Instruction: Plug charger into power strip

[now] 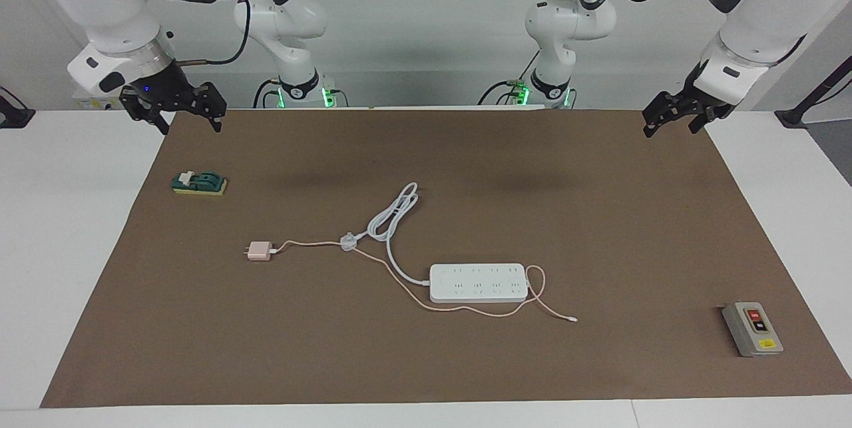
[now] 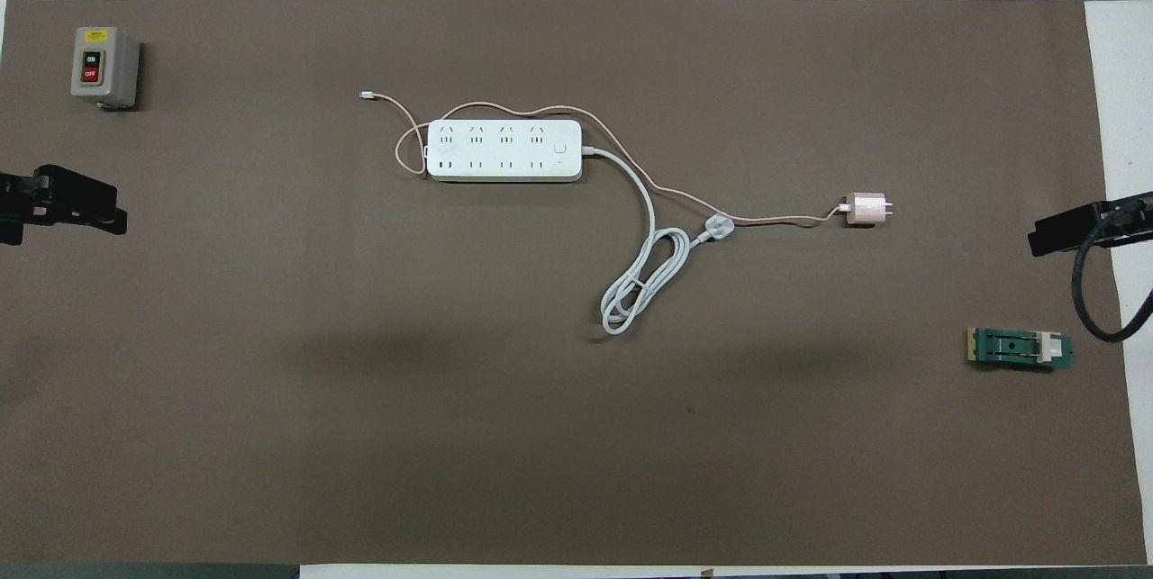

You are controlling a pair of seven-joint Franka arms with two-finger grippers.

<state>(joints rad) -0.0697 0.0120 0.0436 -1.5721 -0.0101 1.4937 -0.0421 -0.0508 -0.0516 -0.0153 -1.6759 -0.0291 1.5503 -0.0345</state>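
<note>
- On the brown mat [image 1: 599, 215] that covers the bench [image 1: 66, 248], the power strip [image 1: 478, 283] lies flat near the middle, sockets facing up.
- Its thick white cord [image 1: 393, 218] leaves the end toward the right arm's end of the bench, loops toward the robots and ends in a white three-pin plug [image 1: 348, 241] lying on the mat.
- Toward the right arm's end from that plug, and nearer to the robots than the strip, the charger [image 1: 259, 251] rests on the mat, well apart from the strip and not plugged in.
- The charger's thin pink cable [image 1: 466, 310] runs past the white plug, curves around the strip and ends in a small white connector [image 1: 574, 319] on the mat.
- The right gripper [image 1: 178, 114] hangs released and empty above the middle of the mat's short edge at its own end, over nothing but the mat edge; this arm waits.
- The left gripper [image 1: 673, 120] also hangs released and empty above the middle of the mat's short edge at its end.
- A green switch block [image 1: 199, 183] sits on the mat below the right gripper's end.
- A grey box with red and black buttons [image 1: 752, 329] sits at the left arm's end, farther from the robots than the strip.
</note>
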